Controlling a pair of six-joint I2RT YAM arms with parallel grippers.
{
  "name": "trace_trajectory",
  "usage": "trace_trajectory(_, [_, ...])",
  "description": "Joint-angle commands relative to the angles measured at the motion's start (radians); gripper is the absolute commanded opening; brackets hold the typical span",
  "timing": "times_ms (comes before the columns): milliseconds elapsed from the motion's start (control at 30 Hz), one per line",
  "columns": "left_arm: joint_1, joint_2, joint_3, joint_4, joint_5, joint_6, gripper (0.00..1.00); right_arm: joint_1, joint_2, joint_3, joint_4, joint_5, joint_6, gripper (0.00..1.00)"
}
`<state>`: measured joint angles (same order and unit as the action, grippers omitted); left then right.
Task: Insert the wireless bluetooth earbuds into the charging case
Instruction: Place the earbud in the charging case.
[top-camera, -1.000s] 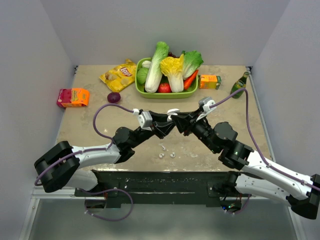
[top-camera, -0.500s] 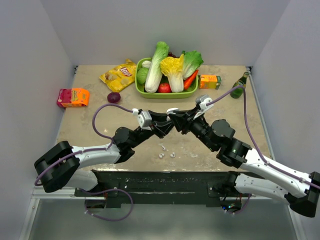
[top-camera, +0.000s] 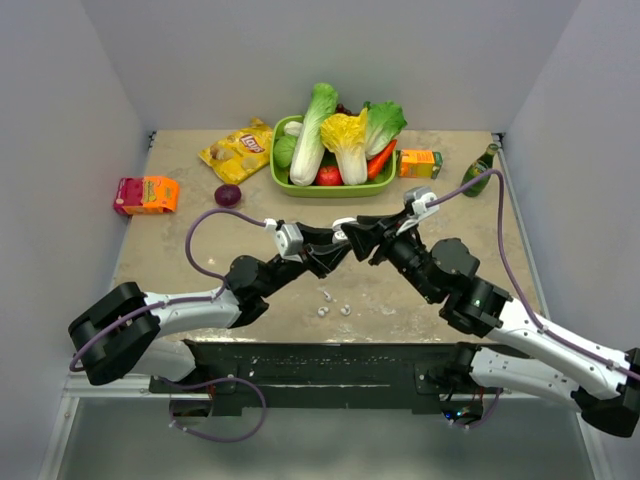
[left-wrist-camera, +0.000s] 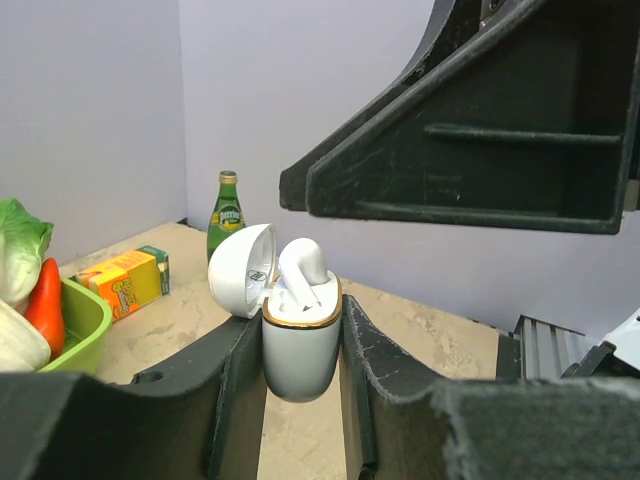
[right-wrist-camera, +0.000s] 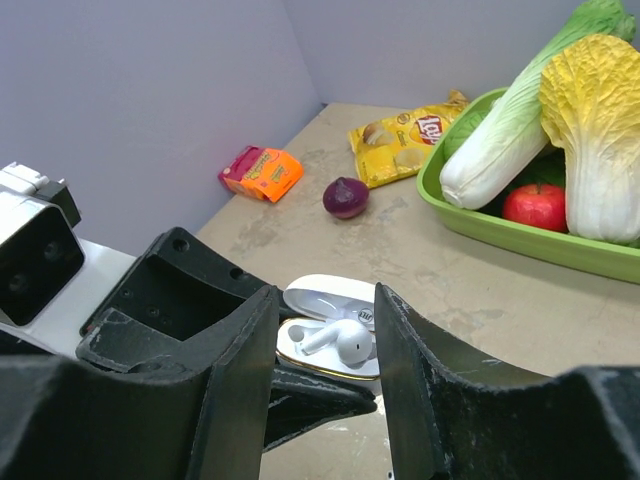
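My left gripper (left-wrist-camera: 300, 400) is shut on the white charging case (left-wrist-camera: 300, 350) and holds it upright above the table with its lid (left-wrist-camera: 240, 270) open. One white earbud (left-wrist-camera: 300, 265) lies in the case and sticks up out of it. It also shows in the right wrist view (right-wrist-camera: 345, 340). My right gripper (right-wrist-camera: 325, 400) is open and empty just above the case (right-wrist-camera: 322, 352), its fingers (right-wrist-camera: 232, 380) on either side of it. In the top view the two grippers meet at the table's middle (top-camera: 350, 240). Three loose white earbuds (top-camera: 333, 306) lie on the table in front of them.
A green tray (top-camera: 330, 188) of vegetables stands at the back. A chips bag (top-camera: 238, 150), a red onion (top-camera: 228, 195) and an orange-pink box (top-camera: 147, 194) lie to the left. A juice carton (top-camera: 420, 163) and a green bottle (top-camera: 479, 171) stand to the right.
My right arm shifted a little left over the case, then back to the right. My left gripper has kept the case nearly still.
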<state>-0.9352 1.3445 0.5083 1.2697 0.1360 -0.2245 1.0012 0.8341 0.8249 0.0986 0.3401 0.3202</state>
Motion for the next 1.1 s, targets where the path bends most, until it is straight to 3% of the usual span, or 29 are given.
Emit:
trace_trajectory(0, [0.003,-0.002,-0.011,0.316,-0.015,0.014,0.00,0.002,-0.033,0.043,-0.005,0.051,0.042,0.47])
trace_trajectory(533, [0.003,-0.007,-0.019,0.321,-0.038,0.037,0.00,-0.001,-0.023,0.051,-0.155,0.076,0.143,0.44])
trace_trajectory(1067, [0.003,-0.016,-0.017,0.316,-0.026,0.034,0.00,-0.001,0.026,0.062,-0.126,0.089,0.123,0.44])
